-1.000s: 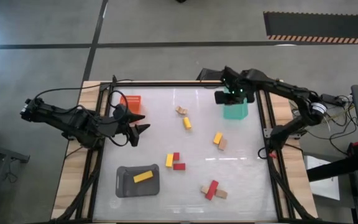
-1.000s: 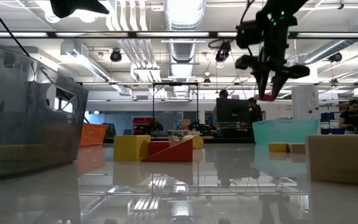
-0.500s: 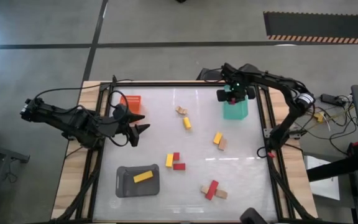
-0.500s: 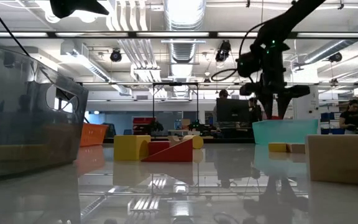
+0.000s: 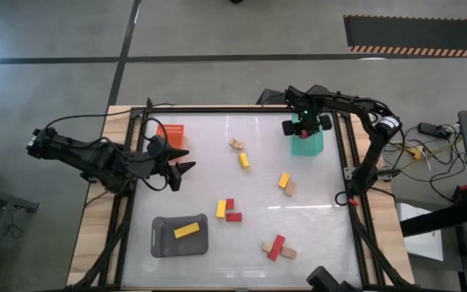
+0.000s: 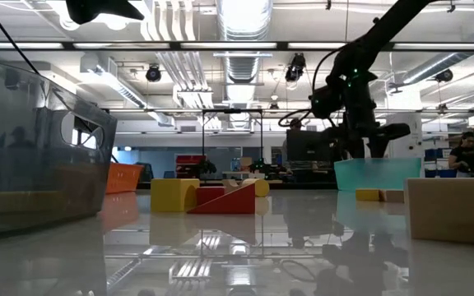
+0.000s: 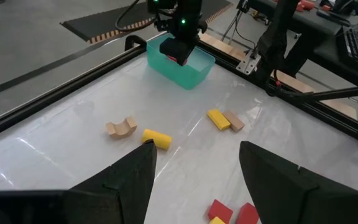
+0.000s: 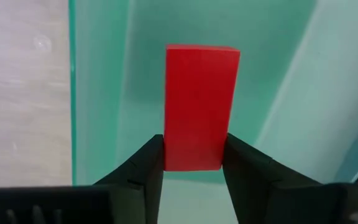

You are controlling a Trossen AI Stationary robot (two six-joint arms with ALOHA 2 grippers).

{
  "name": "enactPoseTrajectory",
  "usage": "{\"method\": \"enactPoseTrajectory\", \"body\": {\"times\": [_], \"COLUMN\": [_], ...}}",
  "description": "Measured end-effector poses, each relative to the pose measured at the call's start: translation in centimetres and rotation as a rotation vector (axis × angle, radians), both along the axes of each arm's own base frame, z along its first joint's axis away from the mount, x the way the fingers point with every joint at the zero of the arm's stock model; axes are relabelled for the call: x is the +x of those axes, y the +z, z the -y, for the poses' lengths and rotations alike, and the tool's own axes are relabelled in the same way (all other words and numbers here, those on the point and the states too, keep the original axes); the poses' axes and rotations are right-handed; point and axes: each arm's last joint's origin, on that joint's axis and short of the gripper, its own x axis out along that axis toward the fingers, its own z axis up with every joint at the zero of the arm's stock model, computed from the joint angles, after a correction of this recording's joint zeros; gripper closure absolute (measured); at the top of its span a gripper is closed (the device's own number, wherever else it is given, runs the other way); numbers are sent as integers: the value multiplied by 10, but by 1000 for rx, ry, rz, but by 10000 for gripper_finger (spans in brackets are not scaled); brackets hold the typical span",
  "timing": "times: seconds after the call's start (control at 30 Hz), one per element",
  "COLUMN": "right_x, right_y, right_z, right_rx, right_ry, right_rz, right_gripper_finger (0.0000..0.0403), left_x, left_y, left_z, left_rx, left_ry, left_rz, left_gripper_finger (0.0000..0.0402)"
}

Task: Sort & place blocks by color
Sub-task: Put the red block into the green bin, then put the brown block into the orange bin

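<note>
My right gripper (image 5: 306, 130) is shut on a red block (image 8: 202, 106) and reaches down into the green tray (image 5: 306, 144) at the table's far right. The left wrist view shows the same tray (image 7: 185, 70). My left gripper (image 5: 182, 169) hovers open near the table's left edge, beside the orange tray (image 5: 171, 133). Loose on the table lie a tan arch (image 5: 236, 144), yellow blocks (image 5: 244, 160) (image 5: 284, 179) (image 5: 220, 208), red blocks (image 5: 232, 211) (image 5: 276, 246) and tan blocks (image 5: 290, 188) (image 5: 288, 253). One yellow block (image 5: 186, 230) lies in the grey tray (image 5: 162, 240). My right gripper pinches the red block by its near end (image 8: 194, 158), one finger (image 8: 143, 171) on each long side. The fingers come from above, pointing down, and lie along the block. The block's free end points down into the green tray; whether it touches the tray floor I cannot tell.
A dark frame rail (image 5: 217, 109) runs round the table. The green tray's walls (image 8: 98, 93) stand close round the held block. Open table surface lies between the left gripper and the middle blocks. People and screens show in the room beyond the table's far side.
My right gripper has come down with the red block from above the green tray to within its walls, and the arm behind it has folded back toward the table's right edge. The left arm has kept still.
</note>
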Motion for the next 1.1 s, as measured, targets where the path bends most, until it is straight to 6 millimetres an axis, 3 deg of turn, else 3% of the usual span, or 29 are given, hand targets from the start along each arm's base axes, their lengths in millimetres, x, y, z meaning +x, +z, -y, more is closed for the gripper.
{"method": "enactPoseTrajectory", "body": {"times": [0.23,0.4,0.6,0.9,1.1], "right_x": [-2,-6,-16,-26,-26], "right_y": [8,23,57,119,144], "right_z": [-2,-6,-21,-73,-112], "right_rx": [-21,-55,-130,-289,-357], "right_ry": [0,-1,-9,43,153], "right_rz": [8,39,115,318,437], "right_gripper_finger": [202,195,203,216,223], "left_x": [0,0,0,5,26], "left_y": [0,0,1,4,13], "left_z": [0,0,0,2,7], "left_rx": [0,-8,-56,-96,-32], "left_ry": [0,3,26,38,3], "left_rz": [0,7,33,88,197], "left_gripper_finger": [187,187,187,187,187]}}
